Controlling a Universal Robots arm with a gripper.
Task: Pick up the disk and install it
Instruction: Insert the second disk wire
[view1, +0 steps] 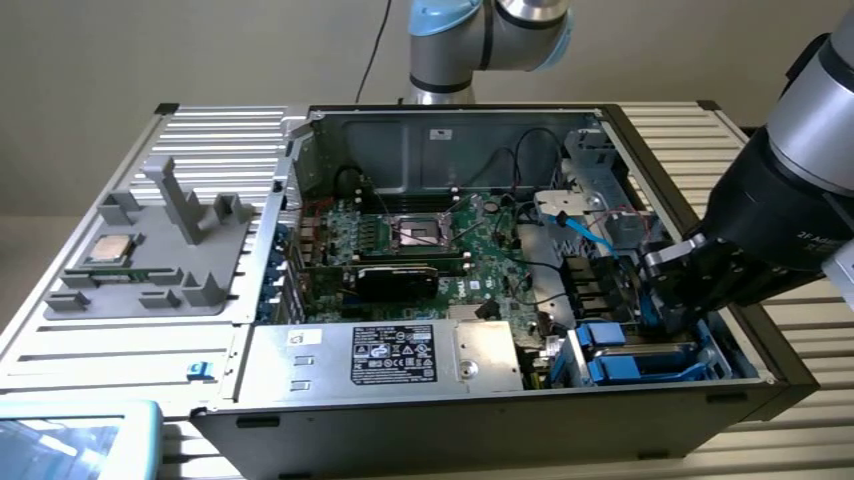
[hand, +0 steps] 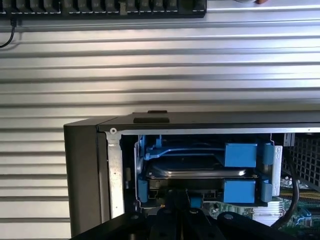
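The computer case (view1: 534, 420) is laid open on the slatted table (view1: 801, 420); the motherboard (view1: 427, 245) is seated in the case's middle, with the power supply box (view1: 387, 355) in front of it. The disk (view1: 641, 358) is set in the case's front corner toward the exterior view's right, with the gripper (view1: 667, 300) placed just above it; the fixture tray (view1: 147, 260) is laid outside the case on the exterior view's left, with the processor chip (view1: 110, 250) on it.
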